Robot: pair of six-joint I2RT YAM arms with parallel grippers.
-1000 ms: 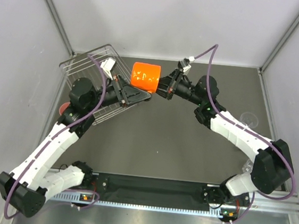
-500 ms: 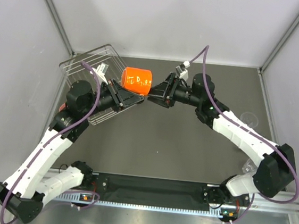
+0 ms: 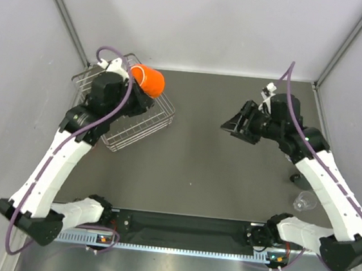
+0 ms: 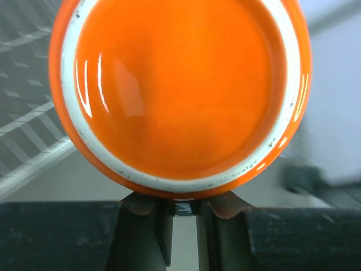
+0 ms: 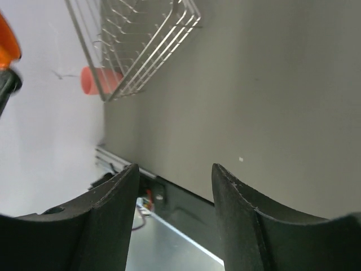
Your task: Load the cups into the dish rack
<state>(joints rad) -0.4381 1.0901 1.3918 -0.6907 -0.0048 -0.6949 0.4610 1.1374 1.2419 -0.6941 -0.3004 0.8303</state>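
Note:
My left gripper [image 3: 134, 84] is shut on the bright orange mug [image 3: 150, 80] and holds it in the air over the back of the silver wire dish rack [image 3: 140, 126]. In the left wrist view the mug's glossy base [image 4: 180, 90] fills the frame, and the fingers [image 4: 163, 226] pinch a part of it at its lower edge. My right gripper [image 3: 231, 124] hangs open and empty over the mid-right table, apart from the mug. A clear tumbler [image 3: 303, 202] lies at the right.
The right wrist view shows the rack [image 5: 146, 39] and a small orange-pink cup [image 5: 100, 81] behind it by the left wall. A small dark thing [image 3: 296, 179] sits beside my right forearm. Grey walls close in the table.
The right gripper opened, let go of the orange mug and drew back to the right. The left arm swung the mug back and left, over the rack.

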